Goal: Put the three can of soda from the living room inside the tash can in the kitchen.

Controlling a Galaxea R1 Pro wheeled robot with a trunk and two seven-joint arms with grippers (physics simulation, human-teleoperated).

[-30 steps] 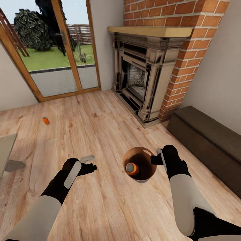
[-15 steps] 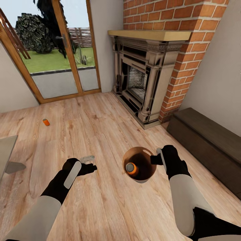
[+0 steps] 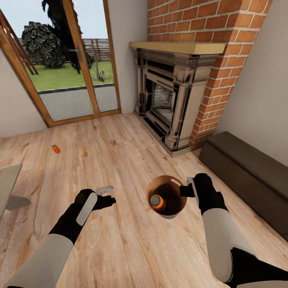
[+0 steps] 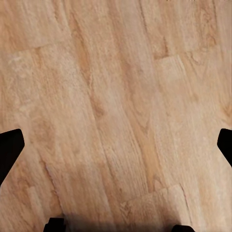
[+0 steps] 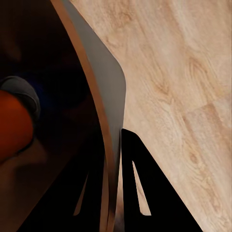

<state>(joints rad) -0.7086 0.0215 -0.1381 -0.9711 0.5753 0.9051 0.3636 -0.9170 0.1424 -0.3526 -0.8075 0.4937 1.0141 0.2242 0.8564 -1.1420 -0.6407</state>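
While my right gripper [image 3: 191, 191] clamps the bin [image 3: 167, 196] rim at lower centre, one can [image 3: 157, 202] lies inside; another [image 3: 55, 149] lies mid-left: light, rollable, best gripped sideways. Left wrist: fingers [image 4: 10, 147] spread, empty. Right wrist: rim [image 5: 99, 113] pinched.

Both your arms reach forward and down, the left gripper [image 3: 105, 195] hanging empty with its fingers [image 4: 10, 149] spread wide apart, the right gripper [image 3: 187, 190] clamped on the rim of the tash can [image 3: 176, 211], one finger each side of the wall.
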